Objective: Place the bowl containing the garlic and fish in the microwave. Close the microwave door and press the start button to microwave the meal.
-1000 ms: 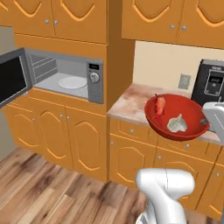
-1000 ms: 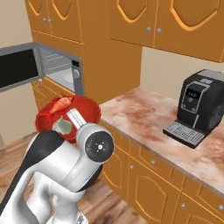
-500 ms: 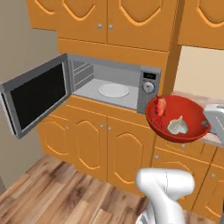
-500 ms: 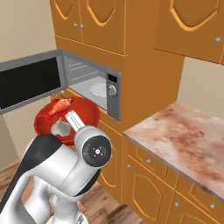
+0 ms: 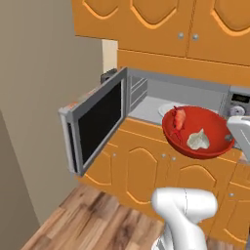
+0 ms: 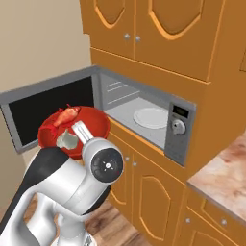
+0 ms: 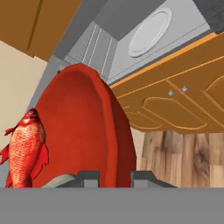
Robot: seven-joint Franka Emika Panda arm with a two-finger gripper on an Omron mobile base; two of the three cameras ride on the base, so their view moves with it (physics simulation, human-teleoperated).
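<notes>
**A:** Nearest first, what's the gripper doing?

**B:** On my hand view the gripper (image 7: 116,178) has its two dark tips pinched on the rim of the red bowl (image 7: 83,131), one tip on each side of the wall. So it's closed down on the bowl, holding it up in the air.

**A:** Contents?

**B:** I see the fish (image 5: 179,118) lying against the inner wall at the bowl's left side in the left base view, and the garlic (image 5: 197,140) lower in the dish, just right of it. Apart, not touching, as far as I can tell. In the right base view the fish (image 6: 65,117) is at the far rim and the garlic (image 6: 66,140) sits close to the arm's wrist.

**A:** Where's the bowl relative to the microwave?

**B:** I read it as outside and in front of the microwave (image 5: 195,100), hanging over the orange cabinet fronts (image 5: 146,171) below the opening. The bowl (image 5: 197,133) overlaps the cavity's lower edge in the left base view.

**A:** Door?

**B:** The microwave door (image 5: 95,124) is swung wide open to the left, dark glass facing out.

**A:** Inside?

**B:** Grey cavity, white turntable (image 6: 150,117) on the floor, bare. Control panel (image 6: 178,132) with a round knob on the right. Upper orange cabinets (image 6: 158,33) above it.

**A:** Farthest?

**B:** Beige wall (image 5: 44,97) off to the left, wood floor (image 5: 93,224) below.
</notes>
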